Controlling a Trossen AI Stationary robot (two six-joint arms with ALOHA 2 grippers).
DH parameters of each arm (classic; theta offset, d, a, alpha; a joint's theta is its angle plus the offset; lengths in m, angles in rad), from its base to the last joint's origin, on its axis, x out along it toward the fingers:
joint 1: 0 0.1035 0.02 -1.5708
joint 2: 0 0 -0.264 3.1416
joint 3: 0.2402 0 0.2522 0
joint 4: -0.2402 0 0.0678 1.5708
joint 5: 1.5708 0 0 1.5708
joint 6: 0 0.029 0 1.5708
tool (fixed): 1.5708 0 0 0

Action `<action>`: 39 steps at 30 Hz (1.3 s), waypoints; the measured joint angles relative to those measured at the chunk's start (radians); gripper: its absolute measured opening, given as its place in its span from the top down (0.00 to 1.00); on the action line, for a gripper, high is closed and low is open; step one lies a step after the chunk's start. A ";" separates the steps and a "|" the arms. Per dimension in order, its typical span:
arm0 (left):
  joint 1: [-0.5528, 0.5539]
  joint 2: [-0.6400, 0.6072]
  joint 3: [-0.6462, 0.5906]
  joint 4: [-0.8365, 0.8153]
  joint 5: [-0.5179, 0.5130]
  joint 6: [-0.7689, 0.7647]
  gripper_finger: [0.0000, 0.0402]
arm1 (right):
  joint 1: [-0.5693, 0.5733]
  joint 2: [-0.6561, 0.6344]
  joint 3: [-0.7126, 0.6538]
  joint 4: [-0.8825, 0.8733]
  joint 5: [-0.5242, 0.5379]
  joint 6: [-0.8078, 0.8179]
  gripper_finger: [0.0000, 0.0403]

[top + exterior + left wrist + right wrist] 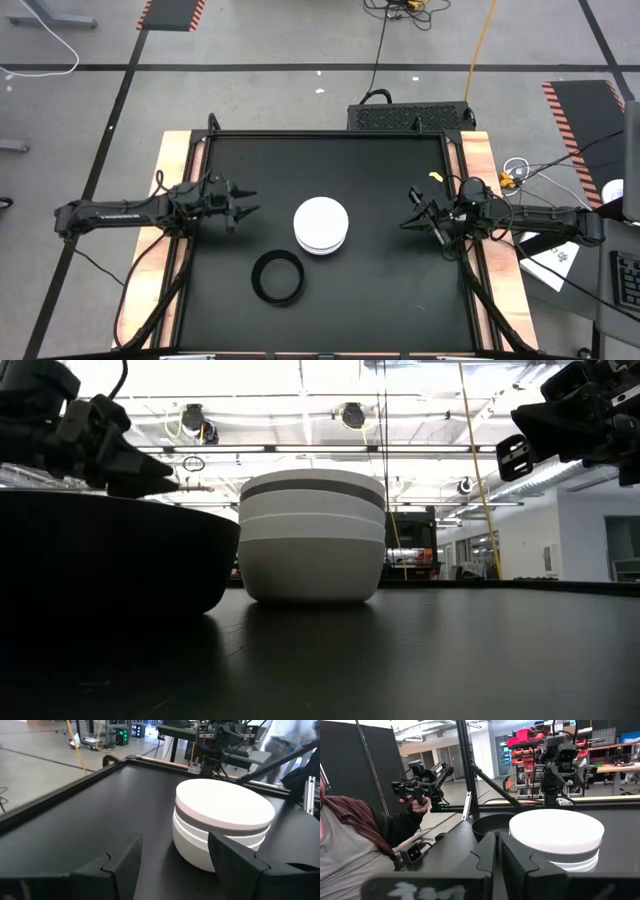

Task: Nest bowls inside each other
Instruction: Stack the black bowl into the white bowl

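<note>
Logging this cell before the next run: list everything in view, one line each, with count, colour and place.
Stack of round plastic bowls: one stack, right side up, white with a grey layer; exact number unclear; table centre.
Black ring-rimmed bowl: one, black, apart from the stack, nearer the left arm's side.
Black table mat: one, black, within a wooden-edged frame.
Person: one, beyond the table, holding a handheld control device.
Left gripper: open, empty, left of the stack.
Right gripper: shut, empty, right of the stack.

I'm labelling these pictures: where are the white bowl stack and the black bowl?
white bowl stack (321, 222), high view, middle of its top.
black bowl (278, 277), high view, on its ring-like rim.
</note>
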 joint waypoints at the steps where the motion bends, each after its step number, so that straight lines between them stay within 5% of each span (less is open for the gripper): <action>1: 0.000 -0.004 -0.012 0.010 0.001 -0.005 0.43 | 0.000 0.000 0.000 0.000 0.000 -0.002 0.96; 15: 0.000 -0.017 -0.030 0.044 0.049 -0.010 0.43 | 0.000 0.000 0.000 -0.022 0.000 -0.018 0.96; 24: -0.042 -0.014 -0.030 0.039 0.228 -0.009 0.43 | 0.000 0.000 0.000 -0.022 0.000 -0.019 0.96; 34: -0.225 0.059 -0.060 0.233 0.219 -0.043 0.43 | 0.000 0.000 0.000 -0.021 0.000 -0.031 0.96; 39: -0.311 0.098 -0.060 0.281 0.136 -0.027 0.43 | 0.000 0.000 0.000 -0.021 0.000 -0.037 0.96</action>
